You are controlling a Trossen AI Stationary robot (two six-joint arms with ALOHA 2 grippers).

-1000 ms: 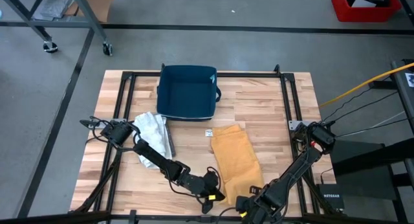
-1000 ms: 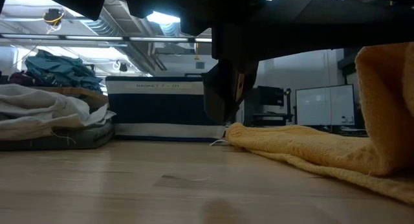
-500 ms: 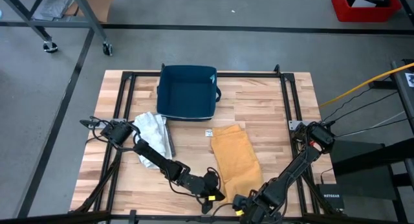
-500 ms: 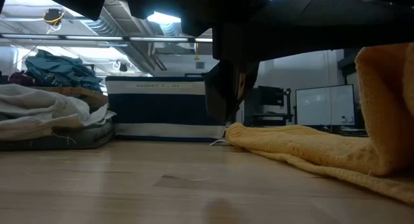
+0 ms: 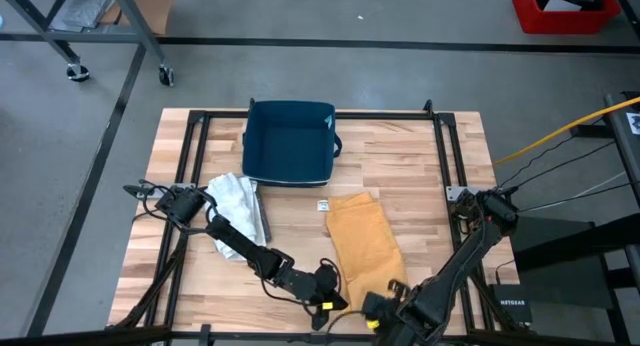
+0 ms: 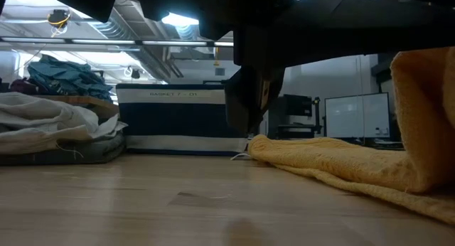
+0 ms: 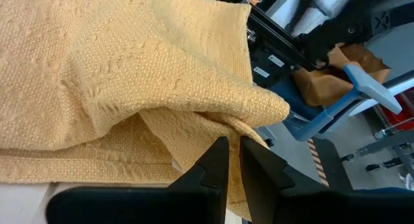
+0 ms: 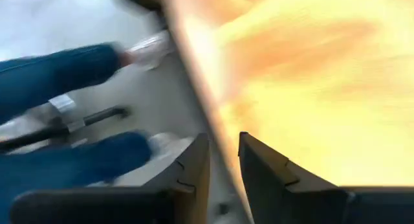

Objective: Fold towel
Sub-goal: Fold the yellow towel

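Yellow towel (image 5: 365, 248) runs 12-to-6 on our desk (image 5: 420, 166); both jaws sit at its 6 o'clock end, each nearly closed, the left gripping the towel's edge, the right nothing.

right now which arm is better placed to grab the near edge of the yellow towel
Left. In the high view the left gripper sits right beside the yellow towel's near corner, and its wrist view shows the folded hem pinched between its fingertips. The right gripper sits past the edge.
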